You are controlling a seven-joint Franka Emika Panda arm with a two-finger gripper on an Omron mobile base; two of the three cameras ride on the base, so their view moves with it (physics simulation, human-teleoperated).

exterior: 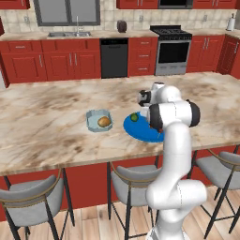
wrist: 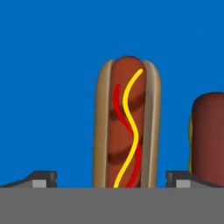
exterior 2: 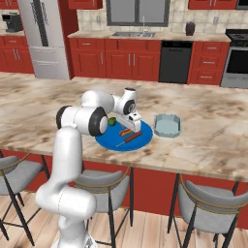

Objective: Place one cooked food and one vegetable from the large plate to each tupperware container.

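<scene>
Gripper point(wrist: 111, 179) spread astride hot dog point(wrist: 127, 127), lengthwise between fingertips

A home kitchen, rendered rather than photographed. Red cabinets point(exterior: 70, 63) line the far wall beneath a tiled backsplash. Set among them are a steel sink point(exterior: 69, 34) under a window point(exterior: 68, 11), a black dishwasher point(exterior: 114, 57) and a stainless range point(exterior: 172, 50) with gas burners. In the right base view a tall steel refrigerator point(exterior 2: 44, 38) stands at the left end of the run, with a coffee machine point(exterior 2: 12, 22) on the counter beside it. In the foreground, a marble-patterned island counter point(exterior: 47, 126) with grey padded bar stools point(exterior: 33, 199) drawn up along its near edge marks the room as a domestic eating and cooking space.
</scene>
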